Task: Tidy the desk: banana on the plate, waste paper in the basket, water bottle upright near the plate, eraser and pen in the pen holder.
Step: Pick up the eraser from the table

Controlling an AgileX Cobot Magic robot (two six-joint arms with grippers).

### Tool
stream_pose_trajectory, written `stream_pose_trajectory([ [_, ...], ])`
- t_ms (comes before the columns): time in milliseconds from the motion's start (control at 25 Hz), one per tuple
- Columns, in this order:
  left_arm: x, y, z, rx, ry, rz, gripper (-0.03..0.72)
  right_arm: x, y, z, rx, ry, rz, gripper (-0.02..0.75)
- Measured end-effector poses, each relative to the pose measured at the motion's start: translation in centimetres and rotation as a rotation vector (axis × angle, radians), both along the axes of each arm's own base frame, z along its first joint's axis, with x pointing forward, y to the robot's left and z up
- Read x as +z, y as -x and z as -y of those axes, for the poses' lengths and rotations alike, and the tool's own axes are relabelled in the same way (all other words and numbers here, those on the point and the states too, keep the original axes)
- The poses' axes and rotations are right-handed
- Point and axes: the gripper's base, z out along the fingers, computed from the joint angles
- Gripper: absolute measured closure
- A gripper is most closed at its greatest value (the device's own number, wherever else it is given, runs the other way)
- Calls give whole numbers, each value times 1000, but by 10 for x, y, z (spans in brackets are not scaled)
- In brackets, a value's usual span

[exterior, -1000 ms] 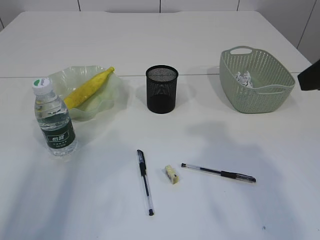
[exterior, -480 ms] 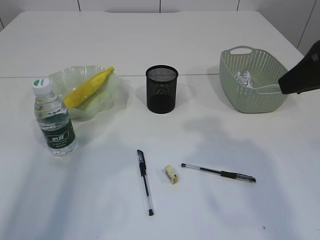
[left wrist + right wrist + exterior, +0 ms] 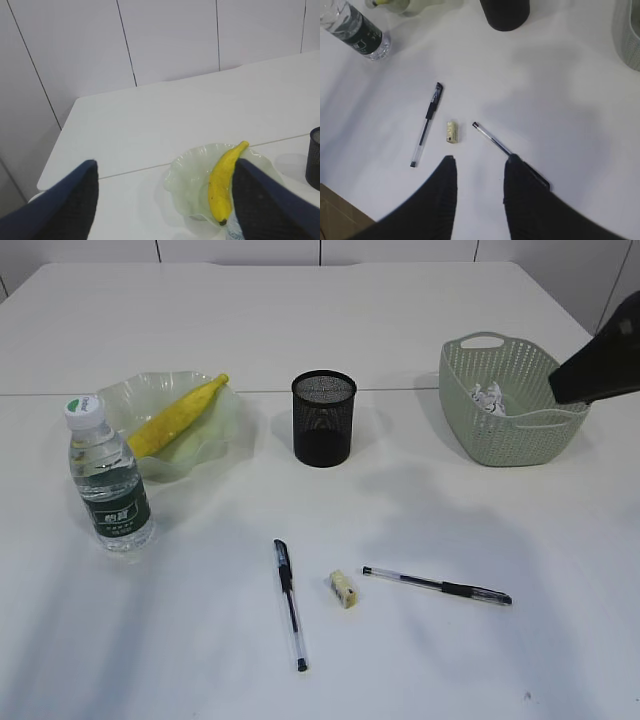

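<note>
The banana (image 3: 180,415) lies in the plate (image 3: 205,447), and the water bottle (image 3: 110,485) stands upright beside it. Waste paper (image 3: 488,397) sits inside the basket (image 3: 500,437). The eraser (image 3: 343,589) lies on the desk between two pens (image 3: 289,602) (image 3: 440,586), in front of the pen holder (image 3: 323,418). My right gripper (image 3: 481,158) hangs partly open and empty high above the right side of the desk. My left gripper (image 3: 166,162) is open, looking nearly level across the desk, past the banana (image 3: 223,182) and plate (image 3: 187,180).
The right arm (image 3: 600,365) reaches in from the right edge over the basket's far end. A seam (image 3: 400,390) crosses the desk behind the pen holder. White wall panels stand beyond the desk's back edge.
The right arm has come further into the exterior view from the right edge, moving up and left over the basket. Nothing on the desk has moved.
</note>
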Motion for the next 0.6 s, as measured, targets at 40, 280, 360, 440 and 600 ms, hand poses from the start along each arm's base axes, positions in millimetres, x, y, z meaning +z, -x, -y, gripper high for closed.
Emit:
stream_pose_trajectory([
  [40,0,0,0,0,1,0,95,1,-1,-1,-5,-12,7,496],
  [280,0,0,0,0,1,0,95,6,-6,-3,-46,-86,62,496],
  [360,0,0,0,0,1,0,95,9,-9,-4,-67,-107,89,496],
  [440,0,0,0,0,1,0,95,10,-11,-3,-82,-110,109,496],
  [600,0,0,0,0,1,0,95,7,-13,4,-79,3,146,496],
])
